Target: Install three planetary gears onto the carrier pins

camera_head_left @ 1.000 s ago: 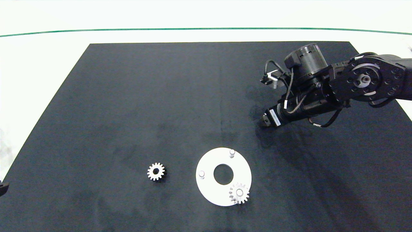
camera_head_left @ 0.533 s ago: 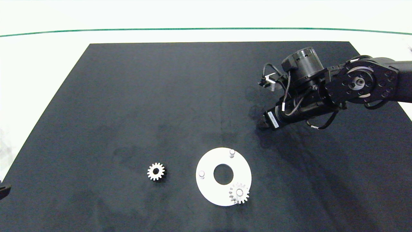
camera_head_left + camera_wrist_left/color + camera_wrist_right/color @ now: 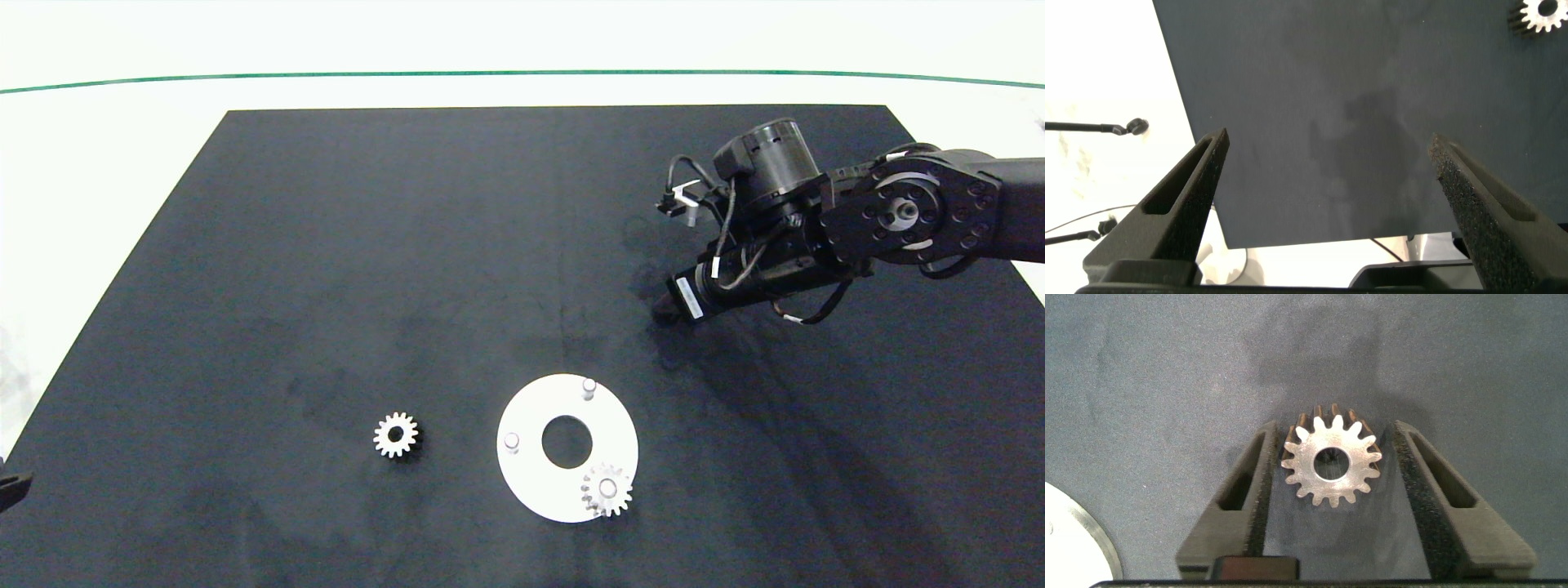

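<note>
The white disc (image 3: 531, 482) lies near the mat's front. Two bare carrier pins (image 3: 589, 385) (image 3: 512, 441) stand on it, and one planetary gear (image 3: 606, 490) sits at the third pin's place. A second gear (image 3: 396, 434) lies loose on the mat left of the disc. My right gripper (image 3: 663, 312) is down at the mat behind and right of the disc. In the right wrist view a third gear (image 3: 1331, 463) lies flat between its fingers (image 3: 1259, 486), which stand open close beside the teeth; the head view hides this gear. My left gripper (image 3: 1331, 163) hangs open over the mat's front left corner.
The black mat (image 3: 367, 245) covers most of the white table. The disc's rim (image 3: 1078, 531) shows at the right wrist view's edge. The loose gear (image 3: 1539, 12) appears in the left wrist view. Cables (image 3: 1094, 126) lie on the floor beyond the mat's corner.
My right arm has shifted slightly left and its wrist has swung a little; the gripper tip stays at the same spot on the mat. The disc and both visible gears have not moved.
</note>
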Controlling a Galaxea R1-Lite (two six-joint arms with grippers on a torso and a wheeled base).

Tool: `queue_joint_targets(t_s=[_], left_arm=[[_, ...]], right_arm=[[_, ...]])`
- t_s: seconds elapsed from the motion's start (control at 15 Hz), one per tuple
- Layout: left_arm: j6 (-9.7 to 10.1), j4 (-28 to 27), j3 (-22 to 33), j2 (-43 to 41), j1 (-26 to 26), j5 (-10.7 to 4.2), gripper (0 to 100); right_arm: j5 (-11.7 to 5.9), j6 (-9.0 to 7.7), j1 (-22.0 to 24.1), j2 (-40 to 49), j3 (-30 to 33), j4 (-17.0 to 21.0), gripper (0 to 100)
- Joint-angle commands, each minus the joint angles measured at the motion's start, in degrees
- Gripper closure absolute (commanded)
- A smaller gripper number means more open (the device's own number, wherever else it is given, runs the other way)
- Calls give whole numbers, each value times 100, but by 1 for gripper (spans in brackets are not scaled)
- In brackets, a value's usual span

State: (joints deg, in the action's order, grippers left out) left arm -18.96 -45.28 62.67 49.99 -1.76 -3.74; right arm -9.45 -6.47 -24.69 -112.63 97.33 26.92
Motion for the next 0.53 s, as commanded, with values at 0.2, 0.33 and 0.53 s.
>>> queue_joint_targets(t_s=[0.2,0.33,0.53], left_arm=[[-12,-25,-45,19,0,-4,0],[-12,-16,-36,10,0,-4,0],[-12,-25,-45,2,0,-4,0]], right_arm=[[13,-3,-19,22,-83,15,54],[22,6,-27,13,-153,15,58],[48,6,-36,22,-153,7,64]])
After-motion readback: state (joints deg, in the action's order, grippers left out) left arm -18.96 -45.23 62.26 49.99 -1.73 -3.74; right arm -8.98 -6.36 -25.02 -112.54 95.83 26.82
